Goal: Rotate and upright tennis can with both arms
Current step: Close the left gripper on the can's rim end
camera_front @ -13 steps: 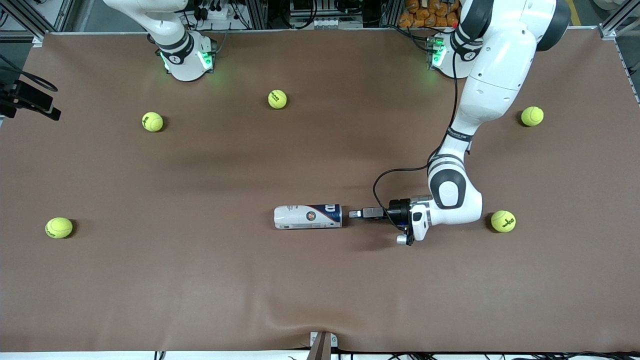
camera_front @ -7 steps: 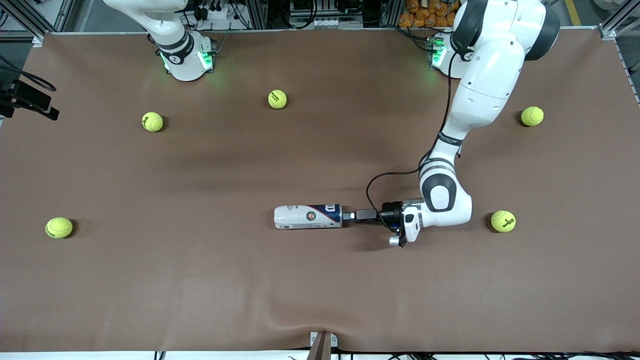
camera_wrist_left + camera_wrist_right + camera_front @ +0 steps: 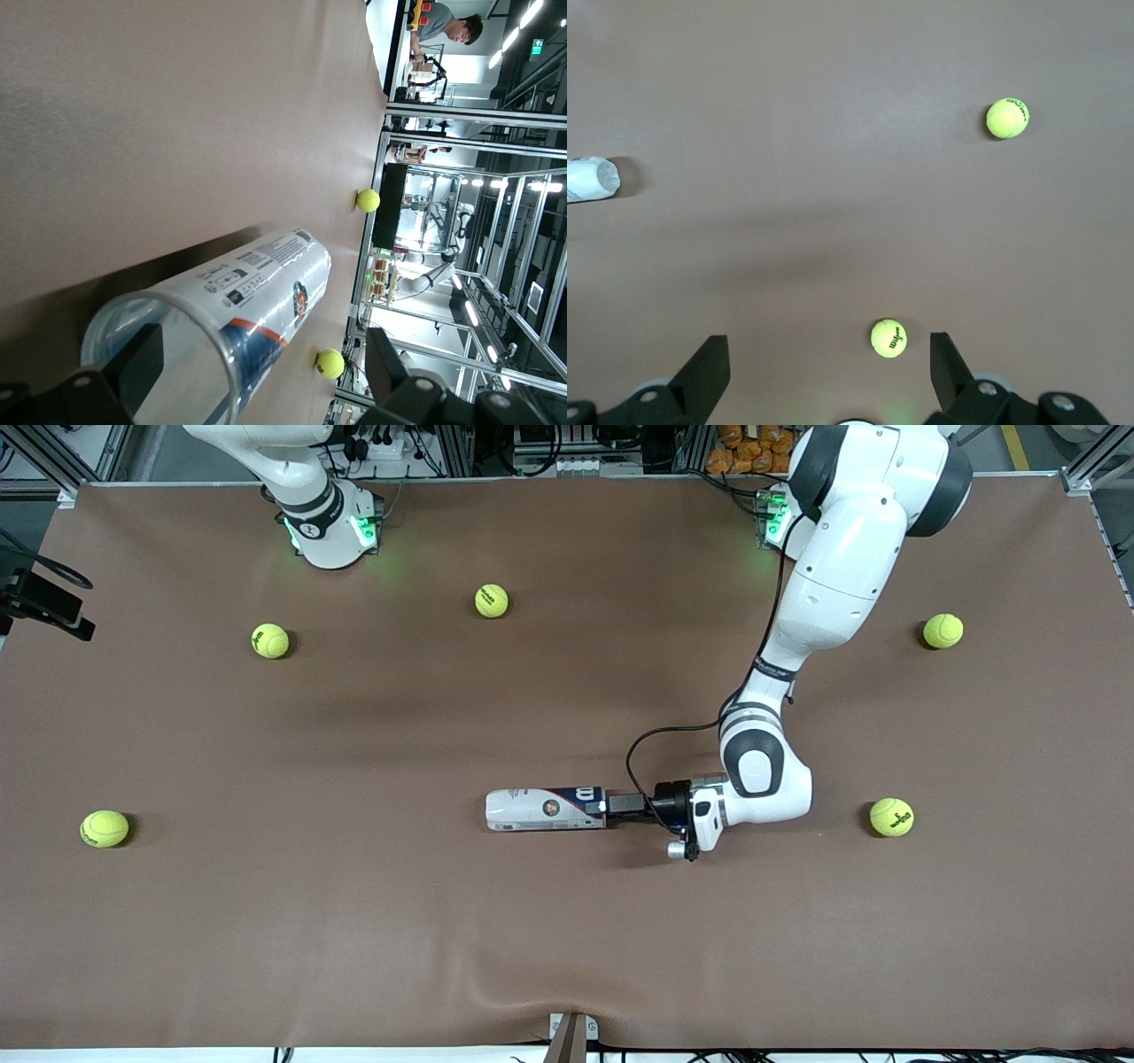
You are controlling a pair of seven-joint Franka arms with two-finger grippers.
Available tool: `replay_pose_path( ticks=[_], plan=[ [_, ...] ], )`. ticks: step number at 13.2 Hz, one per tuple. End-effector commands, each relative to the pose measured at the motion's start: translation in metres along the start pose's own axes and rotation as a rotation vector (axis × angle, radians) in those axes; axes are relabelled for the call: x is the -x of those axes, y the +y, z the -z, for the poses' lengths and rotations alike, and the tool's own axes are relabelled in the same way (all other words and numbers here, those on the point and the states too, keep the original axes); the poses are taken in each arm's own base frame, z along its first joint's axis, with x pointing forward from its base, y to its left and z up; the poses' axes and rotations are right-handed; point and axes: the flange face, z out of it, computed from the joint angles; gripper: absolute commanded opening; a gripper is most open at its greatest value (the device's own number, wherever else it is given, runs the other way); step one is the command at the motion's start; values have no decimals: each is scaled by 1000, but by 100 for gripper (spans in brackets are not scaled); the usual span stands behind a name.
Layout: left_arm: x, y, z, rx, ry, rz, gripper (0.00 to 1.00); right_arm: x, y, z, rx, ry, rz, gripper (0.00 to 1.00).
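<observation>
Clear-plastic tennis can (image 3: 545, 810), white and dark blue on its label, lies on its side on the brown table (image 3: 354, 921). Left gripper (image 3: 606, 806) is low at the can's open silver rim, jaws spread, one finger (image 3: 133, 365) at the mouth, the other (image 3: 390, 361) outside the wall. Right gripper (image 3: 828, 376) waits high over the table, jaws spread and empty, yellow-green tennis ball (image 3: 888, 337) showing between them.

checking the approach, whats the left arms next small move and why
Probably ease the left gripper slightly further along, then close. Its open fingers reach the open end of the lying can, one already in the mouth. The right gripper waits open above the table.
</observation>
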Motion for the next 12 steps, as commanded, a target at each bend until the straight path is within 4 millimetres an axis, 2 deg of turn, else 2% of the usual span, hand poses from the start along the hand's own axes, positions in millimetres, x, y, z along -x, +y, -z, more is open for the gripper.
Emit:
replay_pose_path(
  ticks=[1,2,3,4,5,6,7,10,12],
  plan=[
    [-6,0,-4,11,28,-15,100,1,0,2,-26,8,-12,100],
    [-6,0,-4,11,28,-15,100,1,-1,2,-35,7,-11,100],
    [-5,0,-5,11,26,-15,81,1,-1,1,-35,2,-12,100],
    [-4,-1,-6,10,25,-16,46,1,0,1,-35,-4,-14,100],
    [-4,-1,-6,10,25,-16,24,1,-1,1,-33,-4,-11,100],
    [-4,-1,-6,10,25,-16,10,1,-2,1,-33,-3,-8,100],
    [-4,-1,-6,8,23,-15,0,1,-2,1,-29,-3,-7,100],
    [-6,-2,-2,7,26,-21,0,1,-2,1,-29,-4,-9,100],
    [-8,13,1,29,26,-29,0,0,0,-1,-32,-1,-11,100]
  ],
)
